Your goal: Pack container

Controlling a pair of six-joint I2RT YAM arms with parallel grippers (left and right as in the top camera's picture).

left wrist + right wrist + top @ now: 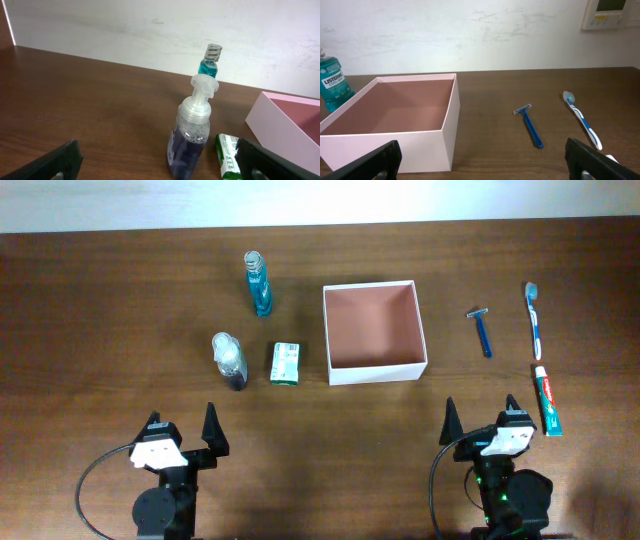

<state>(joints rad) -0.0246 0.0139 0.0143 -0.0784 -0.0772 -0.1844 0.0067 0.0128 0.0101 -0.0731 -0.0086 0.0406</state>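
Observation:
The container (pixel 378 371), a square white box with a reddish-brown inside, stands empty at the table's middle. My left gripper (pixel 183 420) waits open near the front edge, well short of a pump bottle of dark purple liquid (pixel 230 360). In the left wrist view the open left gripper (pixel 161 167) frames that pump bottle (pixel 192 135), with the container's wall (pixel 285 130) at the right. My right gripper (pixel 482 412) is open too, to the right of the box and nearer the front edge. The right wrist view has the open right gripper (pixel 482 162) facing the bare table just right of the container.
A teal mouthwash bottle (pixel 259 283) and a green-and-white packet (pixel 286 363) lie left of the box. To its right are a blue razor (pixel 483 332), a toothbrush (pixel 534 319) and a toothpaste tube (pixel 547 400). A pale wall runs behind the table.

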